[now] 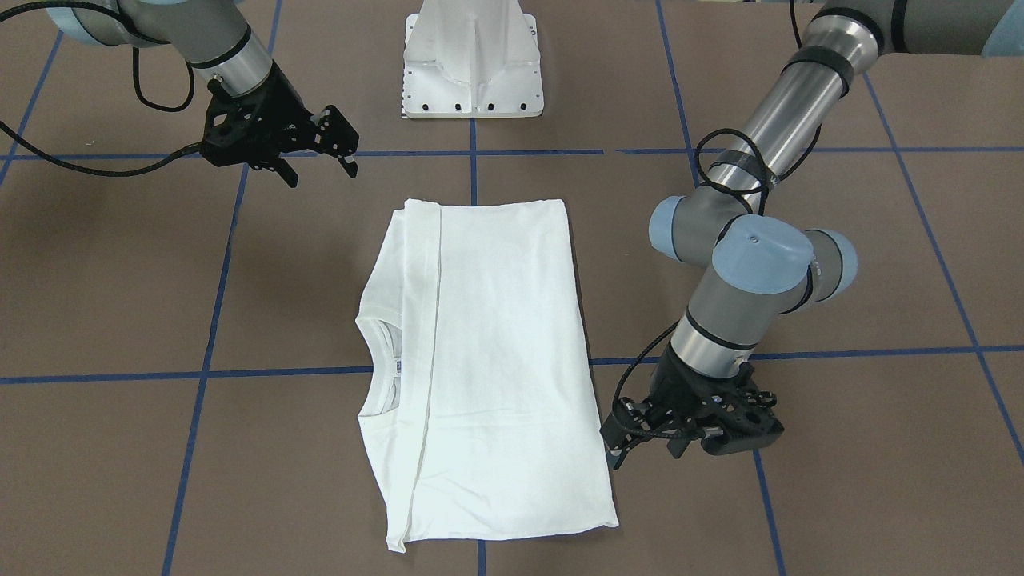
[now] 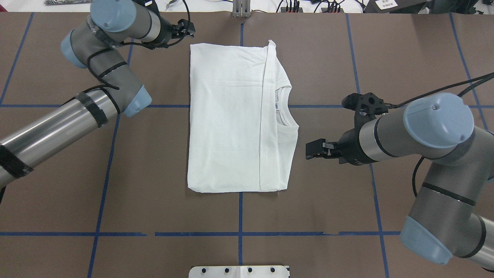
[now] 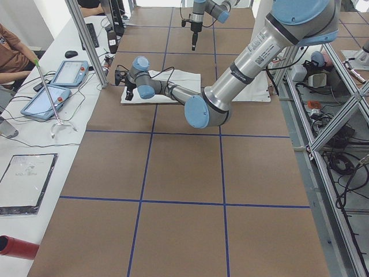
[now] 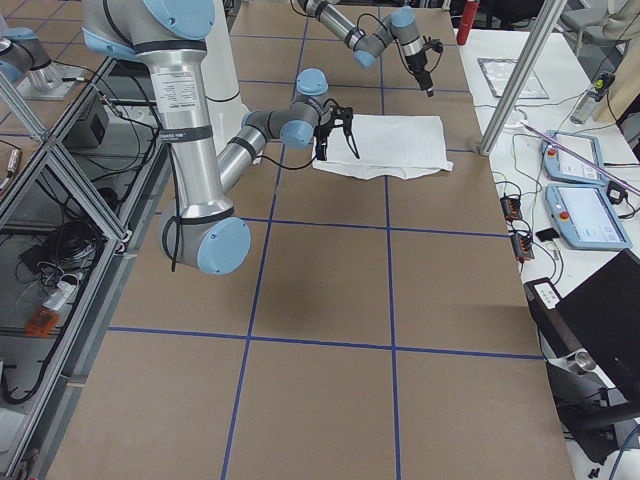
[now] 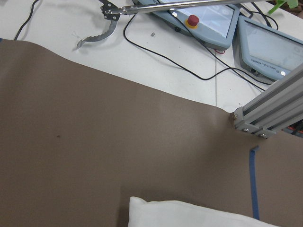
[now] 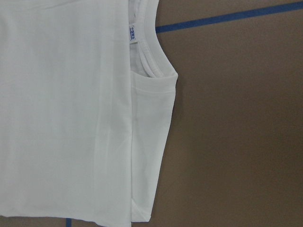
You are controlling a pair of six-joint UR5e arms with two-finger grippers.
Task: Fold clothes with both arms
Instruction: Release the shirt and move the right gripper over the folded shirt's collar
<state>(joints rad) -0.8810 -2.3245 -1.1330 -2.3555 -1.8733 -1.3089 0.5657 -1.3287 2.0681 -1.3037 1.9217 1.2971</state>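
Left claw (image 1: pixel 644 452) and right claw (image 1: pixel 318 170) gape empty, folded T-shirt (image 1: pixel 488 360) lying between them, untouched

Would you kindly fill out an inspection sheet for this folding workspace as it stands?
Surface: brown table, flat, blue tape grid.
Job's things: white T-shirt folded into a flat rectangle; collar and neck label exposed on the robot's right.
Clutter: nothing seen.
Grippers: left gripper open, empty, beside a far shirt corner; right gripper open, empty, off the collar side.
Cables: black cables hang clear of the shirt.
Surroundings: teach pendants and a seated operator beyond the far edge.
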